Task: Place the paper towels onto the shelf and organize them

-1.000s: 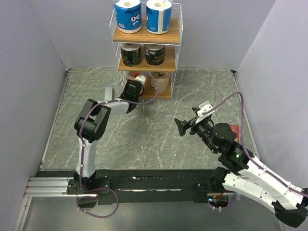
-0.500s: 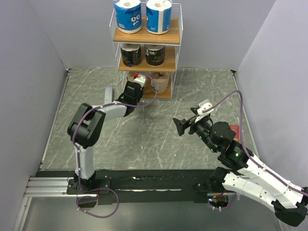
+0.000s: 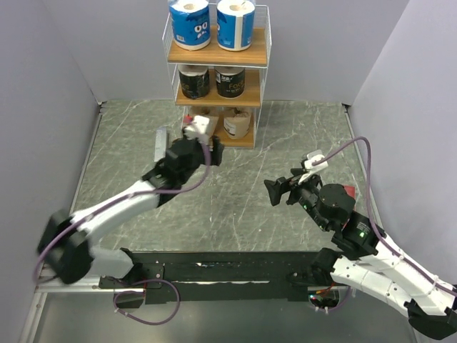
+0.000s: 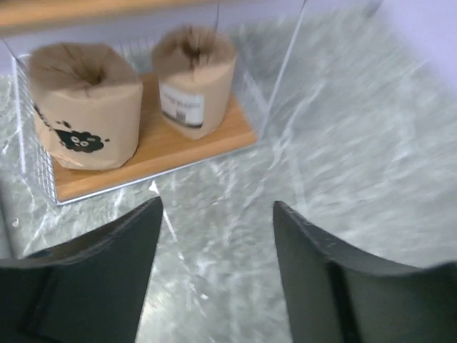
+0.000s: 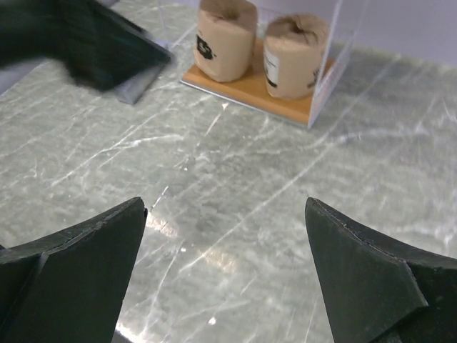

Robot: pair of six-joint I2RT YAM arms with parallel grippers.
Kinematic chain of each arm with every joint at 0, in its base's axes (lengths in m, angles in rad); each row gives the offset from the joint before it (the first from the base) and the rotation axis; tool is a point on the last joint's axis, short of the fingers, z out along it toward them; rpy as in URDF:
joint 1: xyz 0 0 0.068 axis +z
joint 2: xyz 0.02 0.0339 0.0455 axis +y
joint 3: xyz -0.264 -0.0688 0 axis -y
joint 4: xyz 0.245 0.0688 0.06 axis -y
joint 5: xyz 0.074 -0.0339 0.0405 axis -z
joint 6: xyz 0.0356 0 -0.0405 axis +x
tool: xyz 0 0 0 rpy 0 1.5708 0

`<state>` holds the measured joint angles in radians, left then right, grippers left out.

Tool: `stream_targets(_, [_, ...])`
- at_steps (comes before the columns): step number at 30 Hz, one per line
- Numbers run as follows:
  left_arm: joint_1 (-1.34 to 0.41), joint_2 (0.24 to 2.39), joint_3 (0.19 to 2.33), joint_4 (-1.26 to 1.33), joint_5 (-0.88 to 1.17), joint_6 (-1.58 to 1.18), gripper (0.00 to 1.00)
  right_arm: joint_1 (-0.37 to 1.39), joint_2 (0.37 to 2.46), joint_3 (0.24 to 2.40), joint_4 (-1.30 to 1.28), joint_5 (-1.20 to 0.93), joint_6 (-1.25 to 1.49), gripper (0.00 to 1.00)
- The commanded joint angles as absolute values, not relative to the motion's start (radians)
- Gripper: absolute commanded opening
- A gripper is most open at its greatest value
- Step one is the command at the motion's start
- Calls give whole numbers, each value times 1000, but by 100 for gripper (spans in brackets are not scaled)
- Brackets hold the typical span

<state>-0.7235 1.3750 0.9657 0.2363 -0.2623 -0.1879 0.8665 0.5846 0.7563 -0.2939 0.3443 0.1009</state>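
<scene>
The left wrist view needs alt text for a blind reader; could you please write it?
The left tan roll and right tan roll stand upright, side by side, on the shelf at its lowest wooden board. Nearer, the left claw hangs open and empty over the grey marbled table.

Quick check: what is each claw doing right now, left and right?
Left claw: open, holding nothing.
Right claw: wide open, holding nothing.

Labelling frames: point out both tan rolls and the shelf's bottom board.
left tan roll [image 4: 86, 107], left wrist view, wrapper side
right tan roll [image 4: 182, 107], left wrist view, printed label
bottom board [image 4: 158, 154], left wrist view, bare front strip
</scene>
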Motion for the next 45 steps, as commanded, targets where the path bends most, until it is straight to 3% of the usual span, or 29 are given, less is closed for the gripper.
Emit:
stream_targets(1, [-713, 1080, 890, 198, -232, -304, 78, 873, 577, 856, -397, 454, 235, 99])
stream_targets(6, [-712, 806, 816, 77, -223, -308, 99, 873, 584, 907, -489, 505, 362, 99])
stream_targets(12, [-712, 637, 770, -78, -239, -331, 96, 871, 571, 874, -537, 537, 439, 100])
stream_targets(20, [-713, 509, 627, -20, -218, -394, 96, 873, 535, 842, -509, 542, 443, 100])
stream_targets(45, [-713, 568, 672, 20, -186, -382, 97, 873, 529, 851, -509, 558, 459, 100])
